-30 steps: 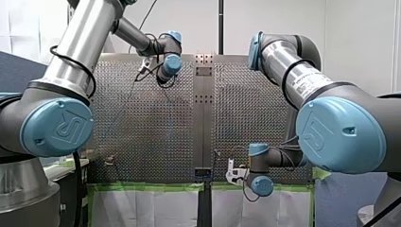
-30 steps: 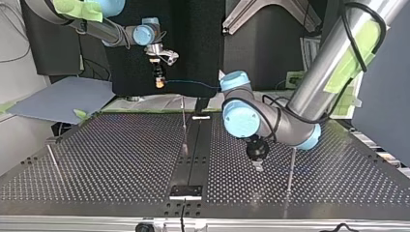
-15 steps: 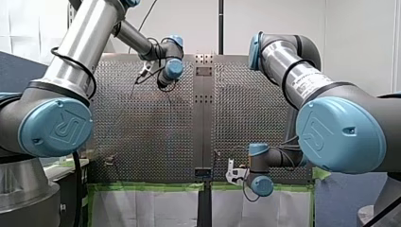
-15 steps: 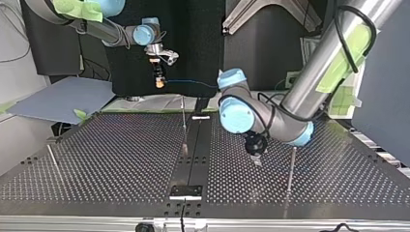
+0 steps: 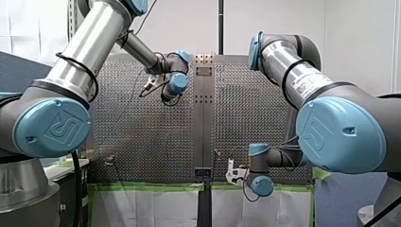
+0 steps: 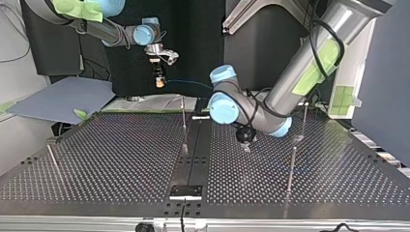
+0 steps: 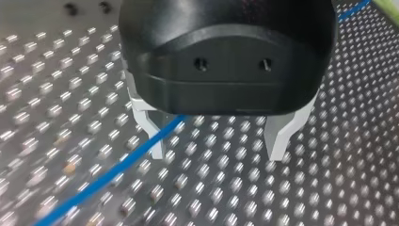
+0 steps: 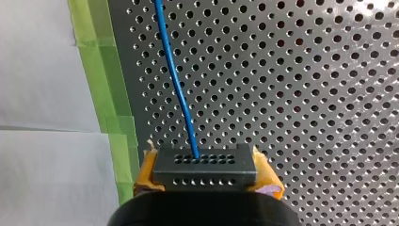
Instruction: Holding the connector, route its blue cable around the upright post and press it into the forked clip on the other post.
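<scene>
**Connector clamped in right gripper; left gripper spread beside the cable**

We find the connector point(image 8: 204, 165), a dark block with rows of small holes, pinched between the yellow pads point(image 8: 266, 178) of my right gripper point(image 8: 204, 176). In the top view, gripper and connector hang beyond the middle post point(image 6: 184, 123), higher than its tip and past the far edge of the table point(image 6: 96, 159).

The blue cable point(image 8: 181, 94) leaves the connector's holed face and runs out over the perforated plate, near a strip of green tape point(image 8: 101, 94). In the top view the cable runs about level from the connector and passes above the middle post's tip, apart from it. It then goes out of sight behind my left arm point(image 6: 270, 96).

My left gripper point(image 7: 216, 146) hangs low over the table with its white fingers point(image 7: 281, 136) spread wide and nothing between them. The cable passes just beside one finger; we cannot tell whether they touch. In the top view this gripper stands to the right of the middle post, between it and a second post point(image 6: 291, 166).

We cannot make out which post carries the forked clip.
</scene>
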